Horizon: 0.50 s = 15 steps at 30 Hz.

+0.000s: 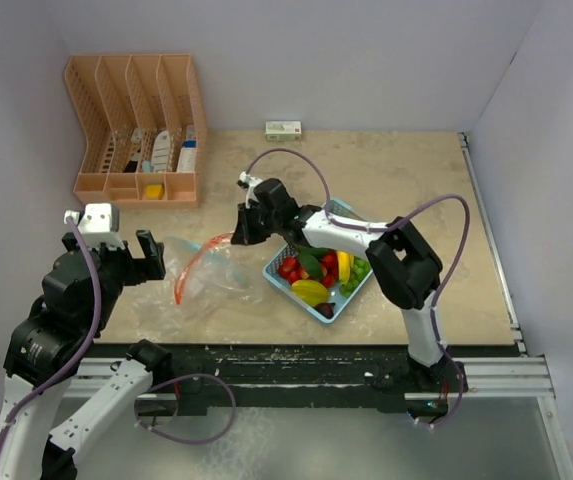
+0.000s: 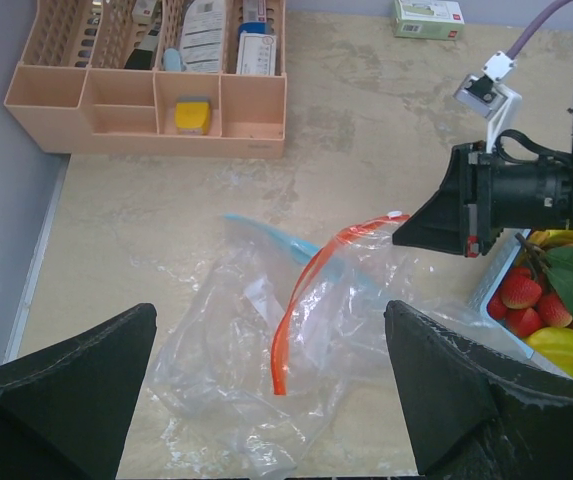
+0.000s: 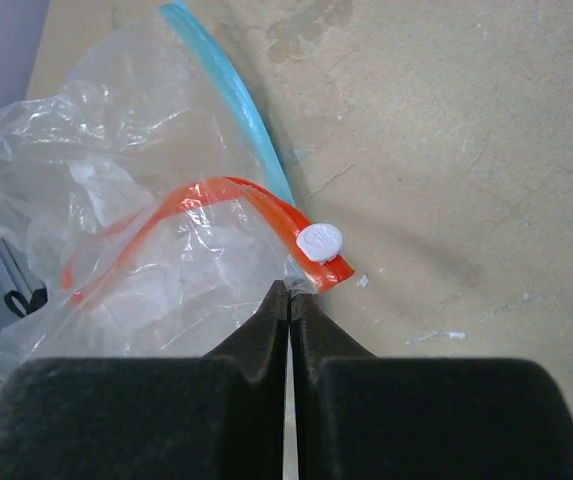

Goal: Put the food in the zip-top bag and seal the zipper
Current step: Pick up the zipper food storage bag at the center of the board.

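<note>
The bag (image 2: pixel 228 392) lies crumpled on the left front part of the surface (image 1: pixel 416 190), mouth unsealed. The food (image 1: pixel 316 276) is all in the blue basket (image 1: pixel 291 285) to its right, so the step in hand is opening the bag. The right claw (image 3: pixel 288 296) is closed and seems to pinch the rim just below the white slider (image 3: pixel 320 241). The left claw (image 2: pixel 271 310) hangs spread wide above the bag. Next, it likely needs to grip the opposite rim.
</note>
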### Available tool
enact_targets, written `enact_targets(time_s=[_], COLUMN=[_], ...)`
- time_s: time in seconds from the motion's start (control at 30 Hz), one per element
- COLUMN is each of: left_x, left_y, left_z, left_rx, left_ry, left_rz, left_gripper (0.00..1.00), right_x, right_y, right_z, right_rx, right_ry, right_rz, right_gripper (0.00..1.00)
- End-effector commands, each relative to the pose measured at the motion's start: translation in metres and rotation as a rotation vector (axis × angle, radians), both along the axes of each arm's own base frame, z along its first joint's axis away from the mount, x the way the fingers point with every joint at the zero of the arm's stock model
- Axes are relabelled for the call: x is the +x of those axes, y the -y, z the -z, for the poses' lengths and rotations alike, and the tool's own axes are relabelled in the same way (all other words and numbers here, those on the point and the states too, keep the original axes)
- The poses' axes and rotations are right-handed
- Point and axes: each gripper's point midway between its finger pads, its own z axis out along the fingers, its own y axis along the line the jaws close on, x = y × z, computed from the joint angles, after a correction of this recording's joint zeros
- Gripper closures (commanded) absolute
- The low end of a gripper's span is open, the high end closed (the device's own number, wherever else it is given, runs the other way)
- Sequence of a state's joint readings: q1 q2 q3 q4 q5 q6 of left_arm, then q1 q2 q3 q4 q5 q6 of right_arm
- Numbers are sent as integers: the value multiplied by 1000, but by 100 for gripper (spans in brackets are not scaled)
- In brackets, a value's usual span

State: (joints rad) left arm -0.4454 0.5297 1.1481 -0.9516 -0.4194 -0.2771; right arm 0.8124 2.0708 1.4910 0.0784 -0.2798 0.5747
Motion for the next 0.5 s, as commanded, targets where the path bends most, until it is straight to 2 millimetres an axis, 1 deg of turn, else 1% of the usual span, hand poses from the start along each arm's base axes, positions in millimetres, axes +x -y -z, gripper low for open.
enact_targets(time_s=[0.0, 0.07, 0.13, 0.27, 0.37, 0.47], left_x=[2, 4, 6, 9, 13, 18], left_y=[-1, 0, 0, 2, 4, 7], left_z=[-8, -9, -11, -11, -8, -7], left_rx=[-5, -2, -2, 1, 0, -11], left_ry=[28, 30, 34, 33, 29, 32], left_rz=[-7, -7, -6, -6, -4, -3], left_gripper=[1, 1, 1, 1, 1, 1], right_x=[-3, -5, -9, -23, -36, -50], right_y=[4, 13, 22, 37, 50, 67], right_z=[-87, -107, -124, -146, -155, -154], right_rx=[118, 126, 126, 125, 129, 106], right_ry=[184, 236, 272, 313, 330, 340], right_rz=[-40, -39, -39, -65, -76, -88], right_gripper=[100, 100, 100, 100, 100, 100])
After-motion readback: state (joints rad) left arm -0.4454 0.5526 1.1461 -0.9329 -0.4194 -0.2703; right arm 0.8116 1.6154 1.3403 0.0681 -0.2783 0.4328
